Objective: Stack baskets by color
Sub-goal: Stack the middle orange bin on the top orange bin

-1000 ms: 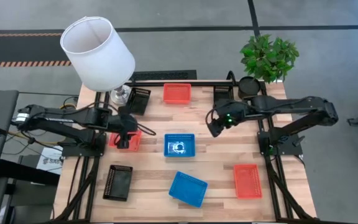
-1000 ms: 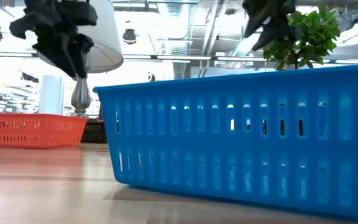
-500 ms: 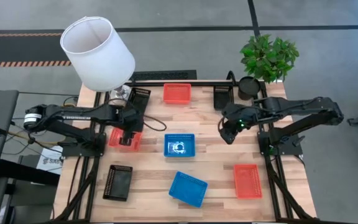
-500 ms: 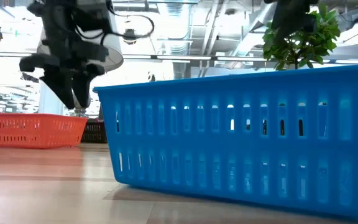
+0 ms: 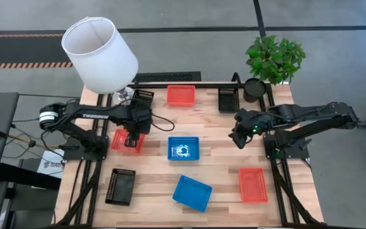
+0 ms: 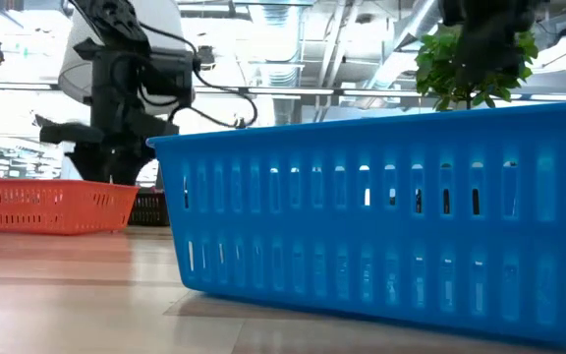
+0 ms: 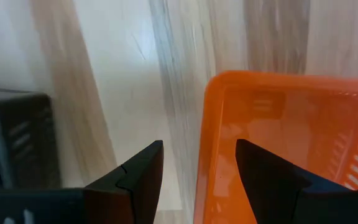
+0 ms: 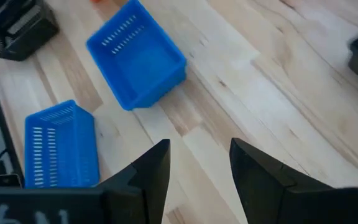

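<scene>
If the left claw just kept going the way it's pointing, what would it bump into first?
Most likely the red-orange basket: the left gripper points down with open fingers straddling the basket's far wall. Depth is unclear, so the table beside it could meet one finger.

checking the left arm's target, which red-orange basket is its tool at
The red-orange perforated plastic basket at the table's left edge, under the left tool; the other two lie at the far edge and near-right corner.

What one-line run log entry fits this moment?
left gripper: open, jaws straddling red basket wall | right gripper: open, empty, above bare table
</scene>
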Available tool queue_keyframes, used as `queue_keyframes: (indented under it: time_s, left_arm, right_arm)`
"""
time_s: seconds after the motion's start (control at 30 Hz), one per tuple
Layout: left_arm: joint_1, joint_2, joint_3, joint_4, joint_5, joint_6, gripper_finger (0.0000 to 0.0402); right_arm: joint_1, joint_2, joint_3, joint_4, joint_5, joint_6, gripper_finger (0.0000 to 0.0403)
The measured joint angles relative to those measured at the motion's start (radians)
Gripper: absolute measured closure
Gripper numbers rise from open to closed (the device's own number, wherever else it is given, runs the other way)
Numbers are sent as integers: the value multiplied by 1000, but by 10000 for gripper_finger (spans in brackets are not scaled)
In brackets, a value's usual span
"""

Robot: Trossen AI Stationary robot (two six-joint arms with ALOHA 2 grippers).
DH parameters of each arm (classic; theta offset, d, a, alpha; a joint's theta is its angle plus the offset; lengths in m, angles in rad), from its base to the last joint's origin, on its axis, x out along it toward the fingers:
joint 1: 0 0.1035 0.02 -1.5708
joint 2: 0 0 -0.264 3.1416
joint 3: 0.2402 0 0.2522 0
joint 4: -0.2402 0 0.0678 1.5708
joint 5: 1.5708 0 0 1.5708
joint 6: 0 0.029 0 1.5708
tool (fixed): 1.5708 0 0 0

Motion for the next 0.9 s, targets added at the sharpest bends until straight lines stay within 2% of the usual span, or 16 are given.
queue_keyframes:
  time_s: [0.23,0.33,0.53,0.7,0.8,0.9]
  left_arm:
    - [-3,28,0,9,-2,-32,212]
    - [-3,24,0,5,-11,-42,226]
    - [-3,22,0,1,-15,-50,298]
    - [-3,22,9,-38,-3,-91,383]
    - [-8,22,58,-101,2,-141,395]
    - [-32,20,152,-195,-52,-177,400]
  right_arm:
    - [0,-63,-40,60,4,17,218]
    - [0,-69,-40,60,5,16,218]
    - [-1,-68,-40,59,6,16,222]
    - [-1,-68,-40,59,25,16,226]
    - [-1,-68,-40,59,27,16,228]
    - [-1,-68,-40,59,30,16,231]
